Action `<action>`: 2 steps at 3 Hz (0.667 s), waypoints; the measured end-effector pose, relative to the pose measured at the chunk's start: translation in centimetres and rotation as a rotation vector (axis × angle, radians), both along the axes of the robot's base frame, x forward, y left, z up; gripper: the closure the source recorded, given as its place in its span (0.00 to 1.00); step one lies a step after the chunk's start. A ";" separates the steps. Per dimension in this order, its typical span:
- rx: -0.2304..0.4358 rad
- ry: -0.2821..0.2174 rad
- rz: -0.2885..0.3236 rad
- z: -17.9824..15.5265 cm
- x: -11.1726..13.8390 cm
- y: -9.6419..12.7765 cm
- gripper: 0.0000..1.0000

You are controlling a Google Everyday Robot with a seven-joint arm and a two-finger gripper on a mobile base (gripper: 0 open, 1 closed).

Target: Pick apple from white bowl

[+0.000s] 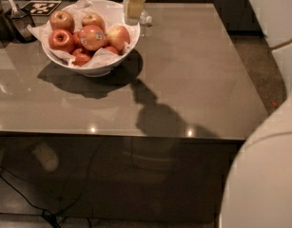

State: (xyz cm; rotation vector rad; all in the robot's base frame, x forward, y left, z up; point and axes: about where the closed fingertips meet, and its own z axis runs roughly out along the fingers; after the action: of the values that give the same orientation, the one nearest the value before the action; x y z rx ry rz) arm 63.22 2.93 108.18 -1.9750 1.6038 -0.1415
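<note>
The white bowl [100, 69], lined with crumpled white paper, stands at the table's far left and holds several apples. The apple [91, 37], the largest one, red-orange with a small dark sticker on its side, lies on top near the middle of the bowl. My gripper [134, 8] hangs down from the top edge of the view, a pale cream shape just over the bowl's far right rim, up and to the right of the apple. Its upper part is cut off by the frame.
A dark container [18, 22] with a utensil in it and a black-and-white marker tag [41, 7] sit at the far left. The grey table [193, 80] ends in a front edge below. My white body [264, 175] fills the right side.
</note>
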 end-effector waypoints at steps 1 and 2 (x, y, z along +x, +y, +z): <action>-0.007 0.071 0.061 -4.3 5.1 3.2 0.00; 0.013 0.048 0.057 -4.0 5.9 3.6 0.00</action>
State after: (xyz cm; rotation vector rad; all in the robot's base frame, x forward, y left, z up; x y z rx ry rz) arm 69.09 6.54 104.16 -2.0261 1.5731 -0.0615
